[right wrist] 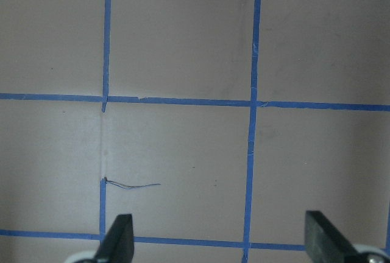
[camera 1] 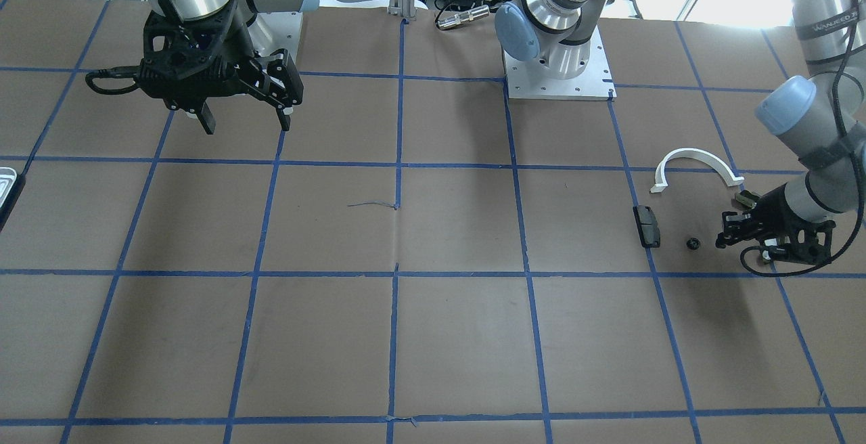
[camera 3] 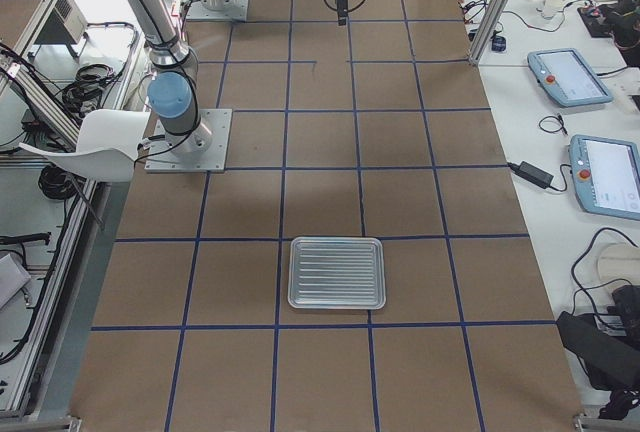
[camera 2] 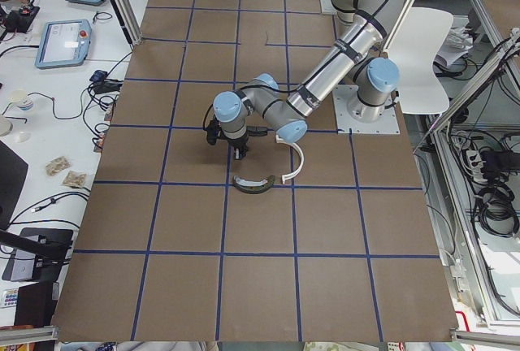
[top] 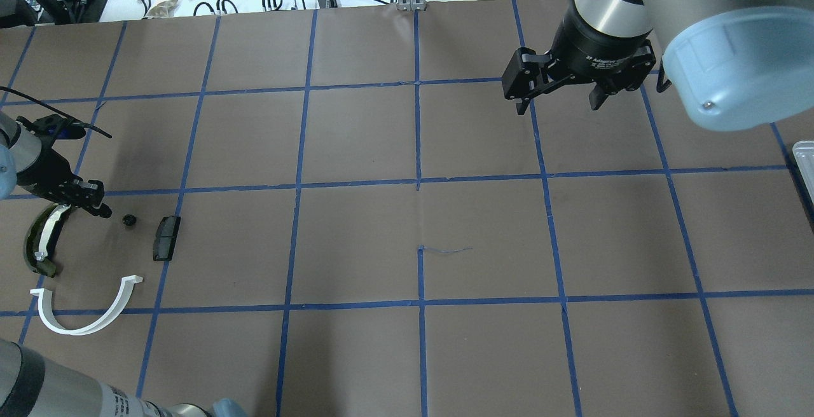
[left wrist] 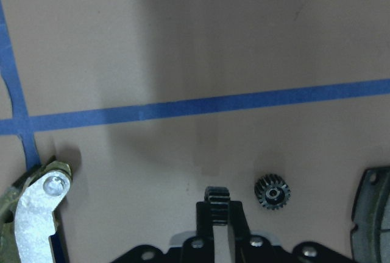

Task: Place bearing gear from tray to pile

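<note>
Far left: left pincer (top: 102, 208) pressed together, holding a small black gear. Just right of it, lying on the surface (top: 356, 150) in the pile (top: 166, 238): another gear (top: 130, 220). Farther right: right pincer (top: 559, 107) spread, idle. Far right: tray (camera 3: 337, 273), bare. Judged nearly done, only release and retreat remaining.

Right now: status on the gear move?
Left hand shut on a small black gear. Right hand open. Another small black toothed gear on brown table beside left hand, clear of it. Nothing blocking.

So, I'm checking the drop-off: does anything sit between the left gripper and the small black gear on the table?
Nothing visible does. The gear lies on bare table paper just beside the left gripper, apart from it, with the black block on the gear's far side.
</note>
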Controlling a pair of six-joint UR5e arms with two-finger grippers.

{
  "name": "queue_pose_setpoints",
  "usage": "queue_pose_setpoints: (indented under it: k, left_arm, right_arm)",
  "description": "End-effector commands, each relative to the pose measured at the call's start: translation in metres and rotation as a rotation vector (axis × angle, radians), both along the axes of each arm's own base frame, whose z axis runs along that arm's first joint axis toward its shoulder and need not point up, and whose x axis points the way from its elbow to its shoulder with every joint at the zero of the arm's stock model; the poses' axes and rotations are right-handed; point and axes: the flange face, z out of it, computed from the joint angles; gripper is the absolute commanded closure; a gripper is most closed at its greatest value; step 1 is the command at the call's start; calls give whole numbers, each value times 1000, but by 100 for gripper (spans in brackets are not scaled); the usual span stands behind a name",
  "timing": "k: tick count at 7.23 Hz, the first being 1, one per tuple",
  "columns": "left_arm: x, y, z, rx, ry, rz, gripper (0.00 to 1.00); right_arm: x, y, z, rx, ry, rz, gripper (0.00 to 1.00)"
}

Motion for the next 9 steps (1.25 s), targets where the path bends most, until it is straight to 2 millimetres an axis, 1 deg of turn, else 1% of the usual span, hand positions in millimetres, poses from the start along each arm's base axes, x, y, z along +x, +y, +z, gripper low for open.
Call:
queue_pose_setpoints:
  k: [1, 2, 3, 4, 5, 6, 7, 8, 9]
  left_arm:
    - [-5, -1, -3, -26, 38, 3, 66]
    - [-6, -1, -4, -24, 41, 4, 29]
    - [-7, -2, 2, -31, 30, 2, 25]
    - [-21, -8, 17, -44, 14, -23, 20]
    - [-51, -16, 32, -54, -8, -56, 19]
    - [-78, -17, 53, -41, -6, -44, 19]
    - [-112, -22, 72, -59, -24, -43, 19]
    - [-151, -25, 93, -84, -43, -50, 19]
    - [-186, -18, 123, -86, -45, -60, 19]
  right_arm:
    - [-1, -1, 0, 1, 6, 0, 0]
    - [0, 1, 0, 7, 2, 0, 0]
    - [0, 1, -1, 12, 2, 0, 0]
    - [0, 2, -1, 13, 3, 2, 0]
    - [0, 3, -3, 37, 5, 0, 0]
    - [-1, 4, -2, 53, 7, -1, 0]
    - [-1, 3, 2, 44, 7, -3, 0]
    - [-1, 3, 3, 43, 9, -2, 0]
    - [-1, 3, 3, 41, 13, -2, 0]
